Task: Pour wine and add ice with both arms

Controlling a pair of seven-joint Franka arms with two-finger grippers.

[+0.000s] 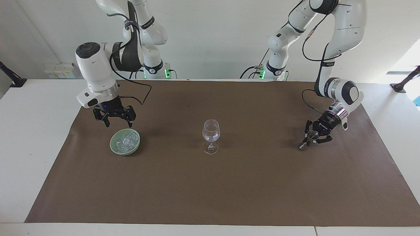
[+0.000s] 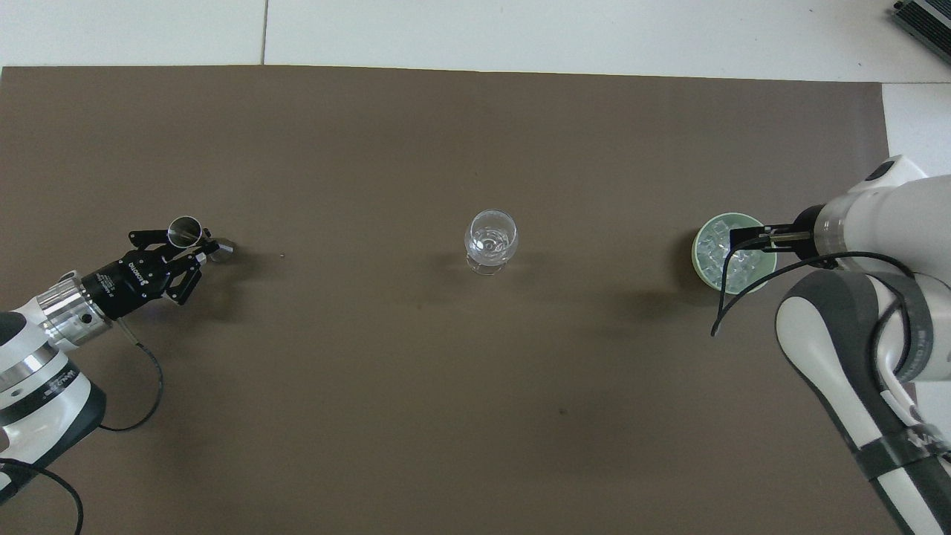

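Observation:
A clear stemmed wine glass (image 1: 211,135) (image 2: 490,239) stands upright mid-mat. Toward the right arm's end sits a pale green bowl (image 1: 115,147) (image 2: 700,249) filled with ice (image 1: 126,141) (image 2: 715,251). My right gripper (image 1: 118,124) (image 2: 737,244) hangs open well above the bowl's rim on the robots' side, with nothing between its fingers. Toward the left arm's end, my left gripper (image 1: 311,137) (image 2: 195,250) is shut on a small metal measuring cup (image 1: 311,133) (image 2: 183,230), tilted low over the mat. No wine shows in the frames.
A brown mat (image 1: 229,196) (image 2: 446,416) covers most of the white table (image 1: 29,131). The right arm's forearm and cable (image 2: 750,282) reach over the mat beside the bowl. Both arm bases stand at the robots' edge of the table.

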